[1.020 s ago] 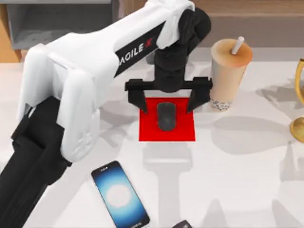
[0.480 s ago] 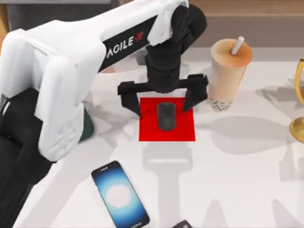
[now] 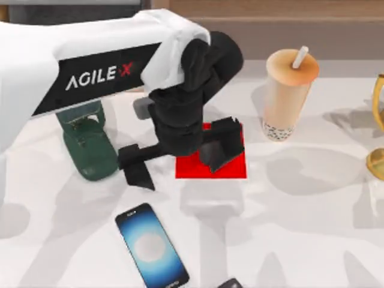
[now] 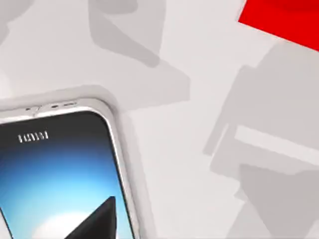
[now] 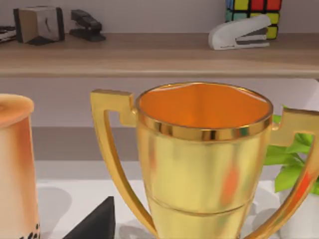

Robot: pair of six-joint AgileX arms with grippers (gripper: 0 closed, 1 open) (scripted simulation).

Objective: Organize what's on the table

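The left tool [image 3: 177,161] swung leftward (fingers spread), uncovering a green desk lamp.

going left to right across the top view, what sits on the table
Green desk lamp → phone → red mat, with the left pincer open over its near-left edge → bubble tea cup → gold trophy at the right edge.

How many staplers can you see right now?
2, both on the wooden shelf behind the table in the right wrist view: a black stapler beside a small clock, and a white stapler by the colour cube. Others may be hidden.
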